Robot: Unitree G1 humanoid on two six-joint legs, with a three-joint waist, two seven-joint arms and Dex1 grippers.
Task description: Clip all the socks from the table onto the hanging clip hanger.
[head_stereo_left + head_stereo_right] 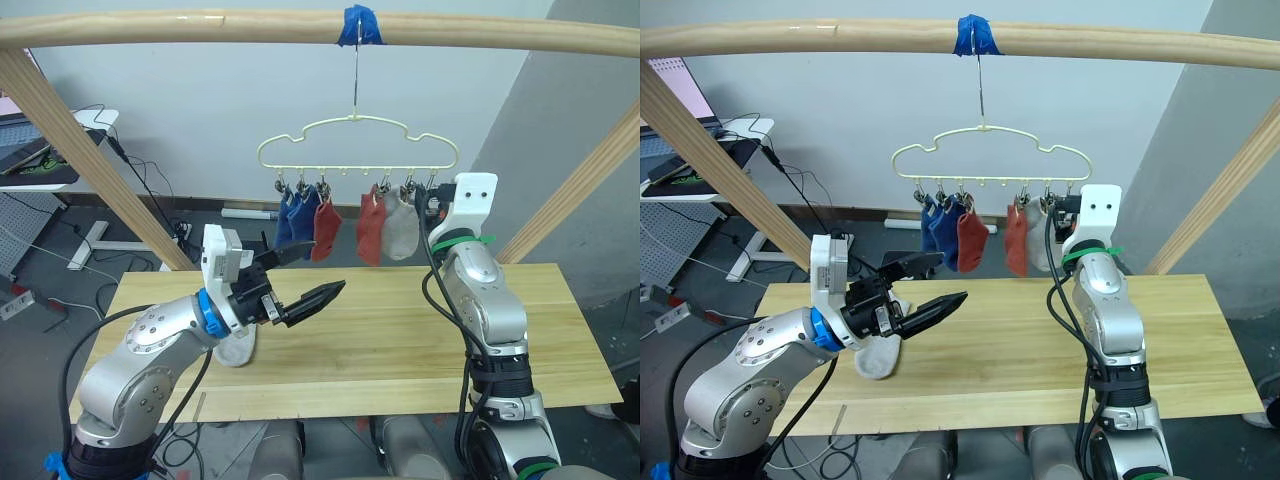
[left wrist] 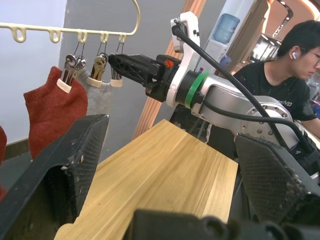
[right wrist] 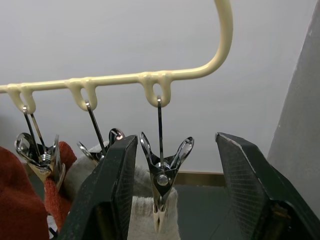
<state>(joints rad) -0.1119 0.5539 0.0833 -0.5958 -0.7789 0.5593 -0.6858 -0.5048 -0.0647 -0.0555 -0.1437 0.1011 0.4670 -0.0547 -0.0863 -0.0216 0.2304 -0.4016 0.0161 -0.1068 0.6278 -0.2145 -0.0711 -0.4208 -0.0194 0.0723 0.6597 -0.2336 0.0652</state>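
The pale yellow clip hanger [image 1: 355, 128] hangs from a hook above the table [image 1: 400, 340]. Two blue socks [image 1: 295, 220], two rust red socks [image 1: 325, 232] and one light grey sock [image 1: 401, 230] hang from its clips. Another grey sock [image 1: 236, 351] lies on the table's left part, below my left arm. My left gripper [image 1: 322, 268] is open and empty, held above the table and pointing toward the hanger. My right gripper [image 3: 175, 140] is raised to the hanger's right end, open, with a finger on each side of the last metal clip [image 3: 160, 181]. The hung grey sock [image 3: 145, 215] sits just behind that clip.
A thick wooden beam [image 1: 200, 25] with blue tape [image 1: 360, 25] carries the hanger; slanted wooden posts [image 1: 90, 150] stand at both sides of the table. A person [image 2: 280, 85] sits beyond the table's right end. A desk with cables [image 1: 50, 160] stands at the back left.
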